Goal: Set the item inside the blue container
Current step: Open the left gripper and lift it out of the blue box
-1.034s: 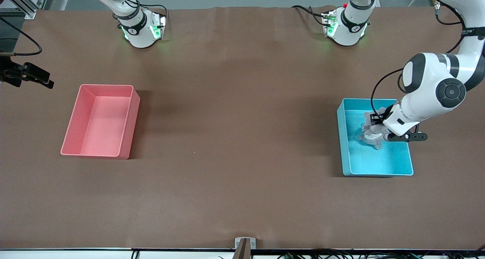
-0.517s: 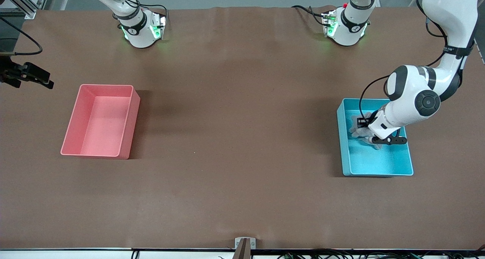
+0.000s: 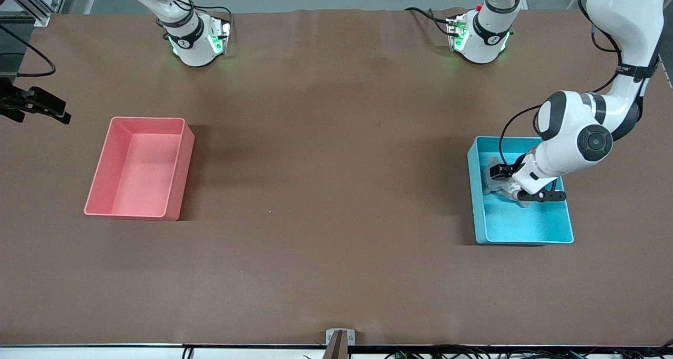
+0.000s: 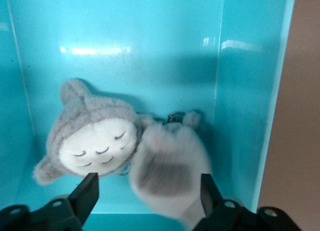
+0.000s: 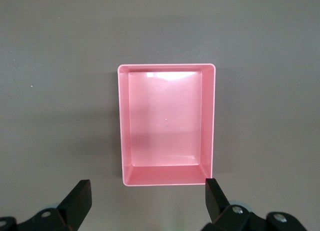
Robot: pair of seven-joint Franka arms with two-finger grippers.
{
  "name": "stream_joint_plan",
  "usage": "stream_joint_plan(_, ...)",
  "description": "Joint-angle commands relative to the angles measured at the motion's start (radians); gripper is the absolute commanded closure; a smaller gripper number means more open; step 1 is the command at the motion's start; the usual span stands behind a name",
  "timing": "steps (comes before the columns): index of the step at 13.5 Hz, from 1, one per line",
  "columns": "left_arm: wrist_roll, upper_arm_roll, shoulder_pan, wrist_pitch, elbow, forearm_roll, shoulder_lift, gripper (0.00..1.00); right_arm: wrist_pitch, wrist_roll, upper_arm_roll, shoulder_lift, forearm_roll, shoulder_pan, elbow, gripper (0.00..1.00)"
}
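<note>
The blue container [image 3: 476, 201] stands toward the left arm's end of the table. A grey and white plush toy [image 3: 496, 182] with a sleepy face is inside it, near the wall on the right arm's side. In the left wrist view the plush toy's head [image 4: 95, 136] rests on the container [image 4: 240, 91] floor, and a second, blurred plush toy is between the fingers. My left gripper [image 4: 149, 187] is open just above the second toy, inside the container. My right gripper [image 3: 37, 106] waits open in the air at the right arm's end of the table.
An empty pink bin [image 3: 180, 164] sits toward the right arm's end of the table, and the right wrist view looks straight down on that pink bin [image 5: 167, 177]. Brown table surface lies between the two bins. Both arm bases stand along the table's edge farthest from the front camera.
The left gripper moved down with the second toy into the blue container, then opened to let it go. The right gripper stayed at about the same height.
</note>
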Motion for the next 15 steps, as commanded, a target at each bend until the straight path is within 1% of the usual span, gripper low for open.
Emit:
stream_joint_plan(1,0.014,-0.006,0.007,-0.095,0.036,0.011,-0.048,0.01,0.048,-0.014,0.008,-0.061,-0.017,-0.014,-0.075,0.0)
stream_joint_plan(5,0.098,-0.006,0.033,-0.289,0.159,0.007,-0.103,0.01,0.052,-0.014,0.008,-0.066,-0.017,-0.023,-0.083,0.0)
stream_joint_plan(8,0.103,-0.002,0.033,-0.437,0.245,-0.008,-0.184,0.01,0.055,-0.048,0.008,-0.065,-0.017,-0.057,-0.081,0.0)
stream_joint_plan(10,0.103,0.0,0.033,-0.536,0.329,-0.021,-0.217,0.01,0.055,-0.051,0.008,-0.065,-0.017,-0.06,-0.081,0.0)
stream_joint_plan(12,0.103,0.001,0.035,-0.622,0.429,-0.096,-0.229,0.01,0.054,-0.049,0.008,-0.065,-0.017,-0.06,-0.081,0.0)
stream_joint_plan(14,0.099,0.003,0.035,-0.697,0.524,-0.11,-0.237,0.01,0.054,-0.048,0.008,-0.066,-0.014,-0.06,-0.083,0.0)
stream_joint_plan(15,0.099,0.003,0.035,-0.734,0.553,-0.11,-0.253,0.01,0.055,-0.048,0.008,-0.066,-0.014,-0.06,-0.083,0.0)
